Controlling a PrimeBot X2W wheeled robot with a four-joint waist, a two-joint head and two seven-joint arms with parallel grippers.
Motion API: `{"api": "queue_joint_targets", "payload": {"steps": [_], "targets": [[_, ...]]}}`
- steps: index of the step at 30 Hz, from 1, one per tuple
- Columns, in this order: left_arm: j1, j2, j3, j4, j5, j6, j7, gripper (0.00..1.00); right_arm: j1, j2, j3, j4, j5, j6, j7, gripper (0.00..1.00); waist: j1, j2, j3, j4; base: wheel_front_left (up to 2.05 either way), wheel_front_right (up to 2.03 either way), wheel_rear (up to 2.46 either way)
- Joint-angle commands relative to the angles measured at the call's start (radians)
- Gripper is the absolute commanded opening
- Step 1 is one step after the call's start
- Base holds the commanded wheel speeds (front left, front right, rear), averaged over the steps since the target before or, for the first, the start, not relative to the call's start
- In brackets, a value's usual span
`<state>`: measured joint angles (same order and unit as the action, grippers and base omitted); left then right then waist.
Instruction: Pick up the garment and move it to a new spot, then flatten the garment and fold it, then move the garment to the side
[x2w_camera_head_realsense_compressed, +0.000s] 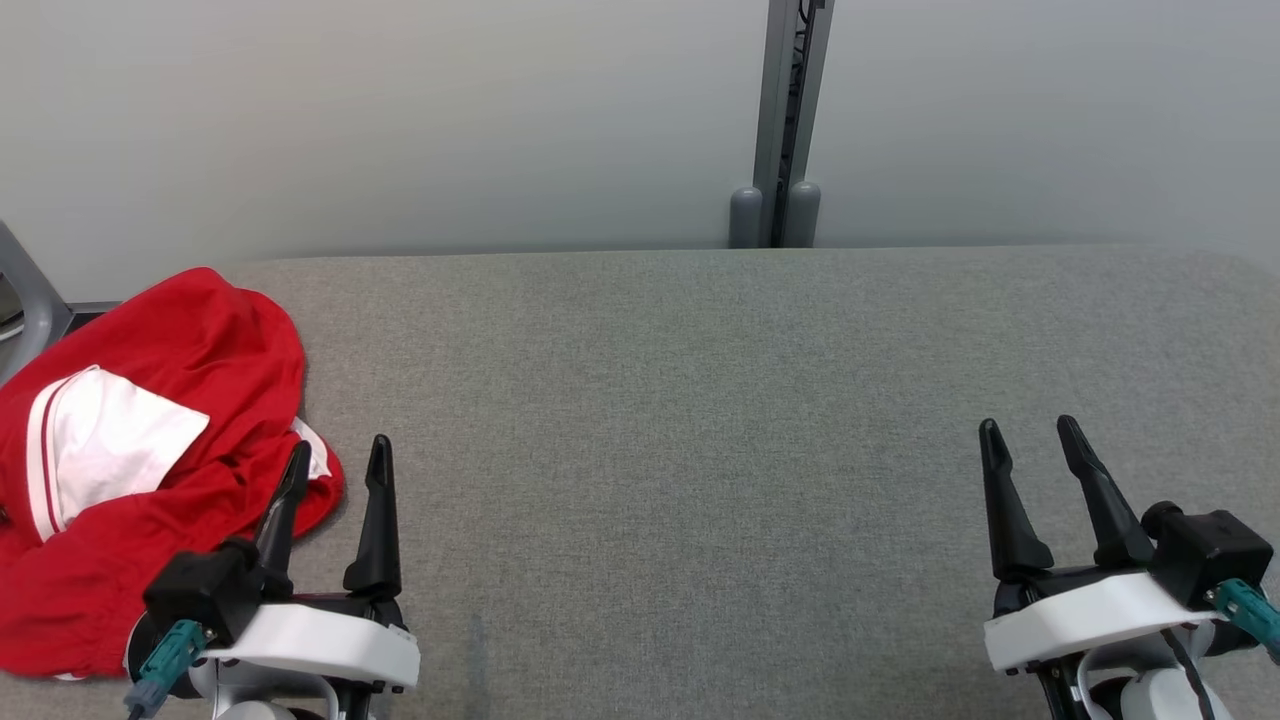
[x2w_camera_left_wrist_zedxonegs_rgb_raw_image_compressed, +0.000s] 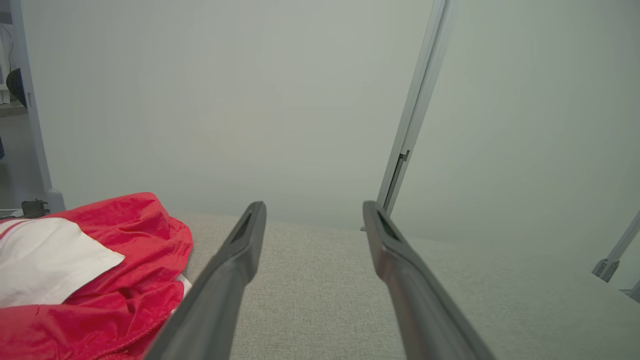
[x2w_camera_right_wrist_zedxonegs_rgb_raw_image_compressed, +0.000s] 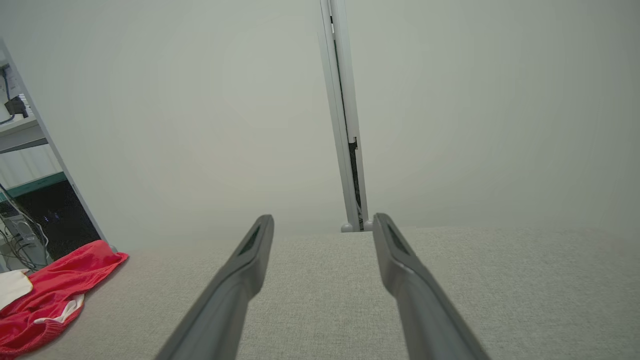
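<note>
Both fingers of the left tool (x2w_camera_head_realsense_compressed: 340, 443) stand apart, gripping nothing, and point toward the far wall (x2w_camera_head_realsense_compressed: 400, 120), high over the grey tabletop (x2w_camera_head_realsense_compressed: 700, 450). Its outer finger shows just beside the crumpled red garment (x2w_camera_head_realsense_compressed: 200, 340) with a white panel, heaped at the tabletop's left end. Well apart on the right, the right tool (x2w_camera_head_realsense_compressed: 1029, 423) is likewise spread and empty.

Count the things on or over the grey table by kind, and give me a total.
garment, red and white: 1
grippers, jaws open: 2 (left gripper, right gripper)
total: 3
</note>
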<state>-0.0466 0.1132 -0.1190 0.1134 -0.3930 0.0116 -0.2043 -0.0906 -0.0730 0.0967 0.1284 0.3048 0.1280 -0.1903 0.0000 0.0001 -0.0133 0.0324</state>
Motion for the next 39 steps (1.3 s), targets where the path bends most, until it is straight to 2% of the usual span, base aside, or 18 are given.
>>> {"api": "queue_joint_targets", "payload": {"steps": [1, 30, 39], "targets": [[-0.008, 0.008, -0.003, -0.009, 0.024, 0.008, -0.008, 1.00, -0.009, -0.009, 0.000, -0.010, -0.019, 0.004, -0.010, 1.00, 0.0000, -0.0001, 0.000, 0.000, 0.00, 0.00, 0.00], [0.005, 0.020, -0.037, -0.005, 0.209, 0.035, -0.062, 1.00, -0.001, -0.005, 0.023, -0.035, -0.231, 0.004, -0.062, 1.00, 0.0000, -0.0001, -0.009, 0.013, 0.00, 0.00, 0.00], [0.001, 0.020, -0.036, 0.004, 0.185, 0.031, -0.061, 1.00, -0.002, -0.002, 0.020, -0.032, -0.224, 0.004, -0.064, 1.00, 0.0000, -0.0001, -0.009, 0.012, 0.00, 0.00, 0.00]]}}
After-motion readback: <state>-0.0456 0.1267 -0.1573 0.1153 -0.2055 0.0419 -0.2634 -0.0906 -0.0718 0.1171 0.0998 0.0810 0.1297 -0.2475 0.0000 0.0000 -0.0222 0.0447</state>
